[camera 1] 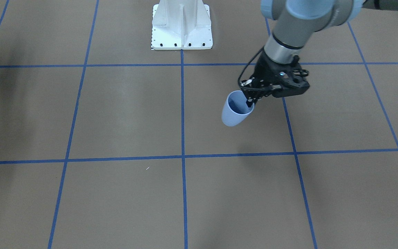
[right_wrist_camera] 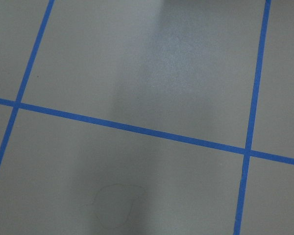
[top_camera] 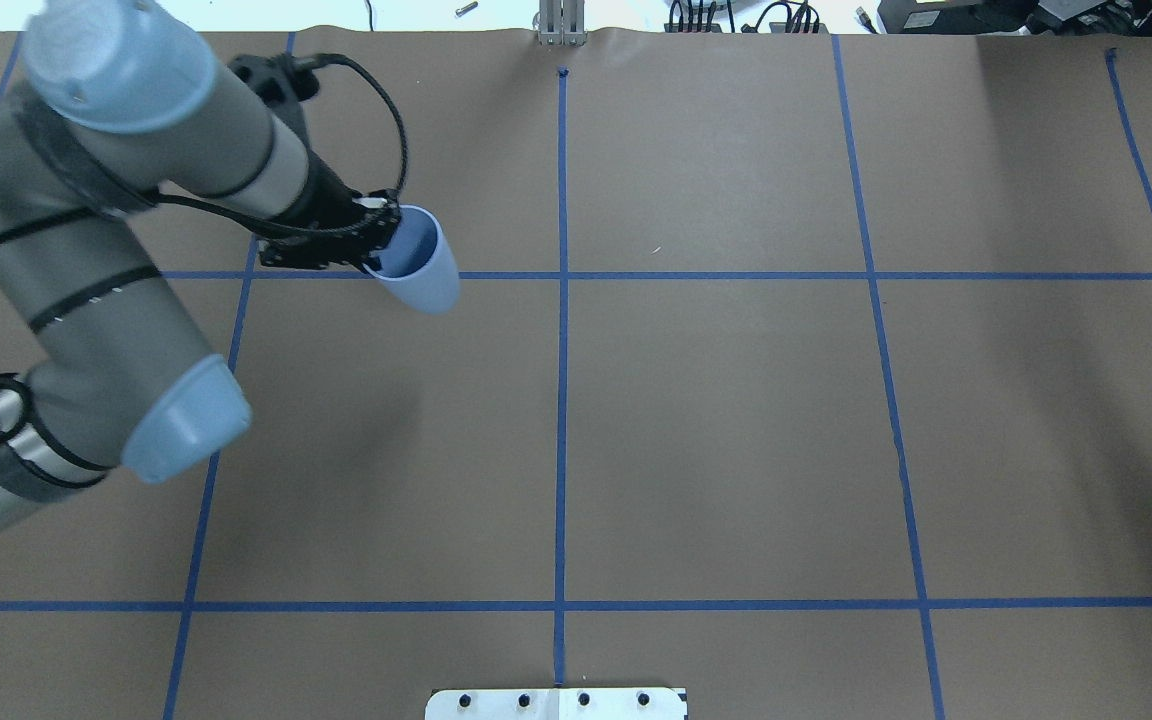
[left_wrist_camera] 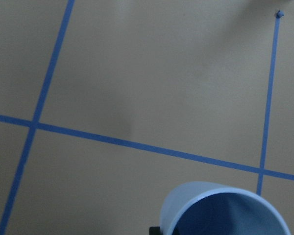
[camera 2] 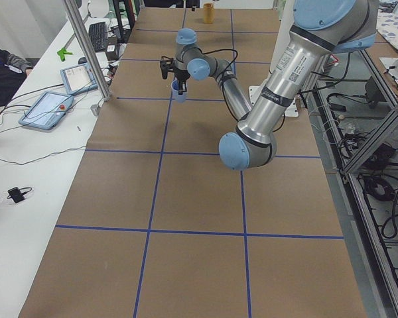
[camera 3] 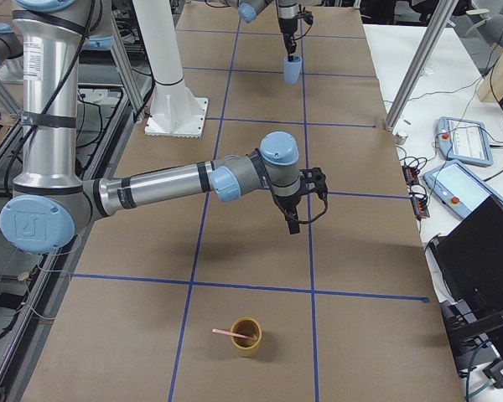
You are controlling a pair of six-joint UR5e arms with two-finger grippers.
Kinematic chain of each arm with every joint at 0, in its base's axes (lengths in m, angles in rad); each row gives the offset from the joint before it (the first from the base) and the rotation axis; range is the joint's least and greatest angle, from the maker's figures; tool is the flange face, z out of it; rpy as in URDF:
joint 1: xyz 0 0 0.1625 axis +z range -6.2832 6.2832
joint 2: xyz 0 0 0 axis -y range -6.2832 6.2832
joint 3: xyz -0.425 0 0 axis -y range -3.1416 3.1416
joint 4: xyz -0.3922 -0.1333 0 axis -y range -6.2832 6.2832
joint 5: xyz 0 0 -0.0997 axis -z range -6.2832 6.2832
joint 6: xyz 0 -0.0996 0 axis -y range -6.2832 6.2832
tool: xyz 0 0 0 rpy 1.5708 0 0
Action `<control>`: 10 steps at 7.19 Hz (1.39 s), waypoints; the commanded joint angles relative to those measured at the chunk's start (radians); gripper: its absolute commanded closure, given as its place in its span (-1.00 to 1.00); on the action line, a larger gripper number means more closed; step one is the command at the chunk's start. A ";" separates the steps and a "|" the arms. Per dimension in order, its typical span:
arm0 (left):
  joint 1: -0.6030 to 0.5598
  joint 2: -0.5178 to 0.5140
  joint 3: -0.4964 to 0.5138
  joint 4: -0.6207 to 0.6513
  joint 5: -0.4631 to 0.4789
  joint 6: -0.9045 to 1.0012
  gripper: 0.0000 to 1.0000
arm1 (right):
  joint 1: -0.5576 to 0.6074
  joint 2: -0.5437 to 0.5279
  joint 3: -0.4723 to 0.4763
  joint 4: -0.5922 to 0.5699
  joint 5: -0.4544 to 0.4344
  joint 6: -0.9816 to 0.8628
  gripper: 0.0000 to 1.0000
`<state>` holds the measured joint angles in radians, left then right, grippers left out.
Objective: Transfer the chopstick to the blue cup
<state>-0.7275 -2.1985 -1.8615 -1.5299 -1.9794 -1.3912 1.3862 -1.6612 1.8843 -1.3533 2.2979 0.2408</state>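
Grey arms [top_camera: 86, 330], pale-blue caps [top_camera: 181, 425] — black left hand [camera 1: 250, 101].

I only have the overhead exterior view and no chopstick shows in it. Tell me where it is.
Observer: The exterior right view shows the chopstick with one end in a tan cup, at the table's end on the robot's right.
Operator: Report the right arm; it is outside my view too.
Observer: The right end effector points down over the table, apart from the tan cup. I cannot tell whether it is open or shut.
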 commanded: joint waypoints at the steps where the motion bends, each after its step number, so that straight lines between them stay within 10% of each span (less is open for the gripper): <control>1: 0.143 -0.160 0.137 0.025 0.106 -0.136 1.00 | 0.001 -0.005 -0.004 -0.001 0.000 0.000 -1.00; 4: 0.224 -0.228 0.289 -0.070 0.201 -0.190 1.00 | 0.001 -0.011 -0.004 -0.001 0.000 0.000 -1.00; 10: 0.231 -0.208 0.288 -0.067 0.224 -0.177 1.00 | 0.001 -0.008 -0.008 -0.001 0.000 0.002 -1.00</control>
<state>-0.4960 -2.4149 -1.5720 -1.5971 -1.7592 -1.5699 1.3867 -1.6693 1.8771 -1.3545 2.2979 0.2424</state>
